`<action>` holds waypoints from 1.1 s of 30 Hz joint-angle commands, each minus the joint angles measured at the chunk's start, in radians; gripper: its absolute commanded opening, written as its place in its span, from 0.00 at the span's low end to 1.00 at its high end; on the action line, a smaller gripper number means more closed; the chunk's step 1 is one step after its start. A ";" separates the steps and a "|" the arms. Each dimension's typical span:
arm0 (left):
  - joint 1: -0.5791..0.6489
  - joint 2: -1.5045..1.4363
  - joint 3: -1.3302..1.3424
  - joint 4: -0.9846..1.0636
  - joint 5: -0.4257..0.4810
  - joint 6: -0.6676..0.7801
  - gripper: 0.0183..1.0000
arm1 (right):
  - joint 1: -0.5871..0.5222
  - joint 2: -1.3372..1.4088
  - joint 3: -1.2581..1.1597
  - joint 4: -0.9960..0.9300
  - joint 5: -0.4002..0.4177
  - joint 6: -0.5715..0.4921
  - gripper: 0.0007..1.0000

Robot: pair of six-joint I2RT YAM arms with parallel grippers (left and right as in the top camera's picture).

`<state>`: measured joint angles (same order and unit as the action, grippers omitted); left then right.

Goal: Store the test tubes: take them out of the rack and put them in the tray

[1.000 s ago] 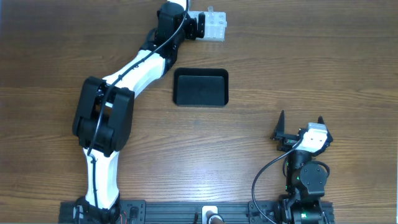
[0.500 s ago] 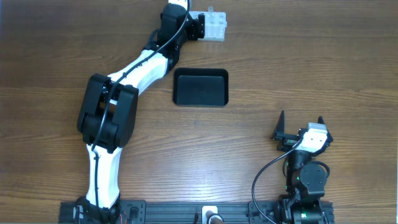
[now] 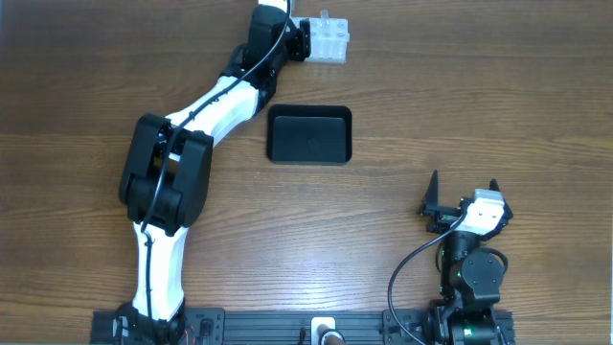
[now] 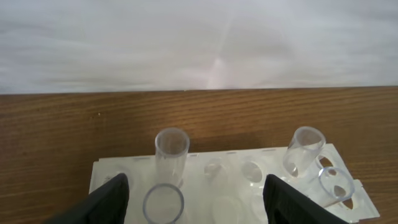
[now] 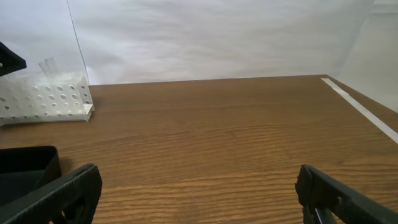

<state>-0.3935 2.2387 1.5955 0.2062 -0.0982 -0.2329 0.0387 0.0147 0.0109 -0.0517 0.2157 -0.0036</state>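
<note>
The left pincer [image 4: 195, 190], wide open and empty, hangs over the rack [image 4: 198, 163], its nearest upright test tube [image 4: 163, 202] seemingly just ahead between the fingers.

Rack [image 3: 326, 41] stands behind tray [image 3: 309, 135]; four tubes [image 4: 172, 149], seemingly, stand in it.

The left arm [image 3: 206, 105] stretches diagonally up the wooden table [image 3: 479, 86], with the left gripper [image 3: 305, 40] against the left side of the white rack [image 3: 330, 40] at the top edge. A black tray [image 3: 309, 134] lies just below the rack — apart from it. The right gripper [image 3: 464, 195] sits low at the right, well away from both — fingers spread wide.
</note>
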 commanded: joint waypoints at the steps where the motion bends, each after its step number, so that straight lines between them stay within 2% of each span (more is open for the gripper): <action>1: -0.003 0.021 0.021 -0.011 -0.004 -0.020 0.66 | -0.007 -0.008 -0.006 -0.002 -0.005 -0.002 0.99; 6: -0.003 0.021 0.021 -0.017 -0.004 -0.023 0.61 | -0.007 -0.008 -0.006 -0.001 -0.005 -0.002 0.99; 27: -0.001 0.021 0.021 -0.035 -0.015 -0.022 0.31 | -0.007 -0.008 -0.006 -0.002 -0.005 -0.002 0.99; 30: -0.001 0.021 0.021 -0.035 -0.020 -0.022 0.23 | -0.007 -0.008 -0.006 -0.002 -0.005 -0.002 0.99; 33: -0.001 0.021 0.021 -0.035 -0.021 -0.022 0.22 | -0.007 -0.008 -0.006 -0.002 -0.005 -0.002 0.99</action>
<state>-0.3935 2.2391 1.5955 0.1749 -0.1097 -0.2543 0.0387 0.0147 0.0109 -0.0517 0.2157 -0.0032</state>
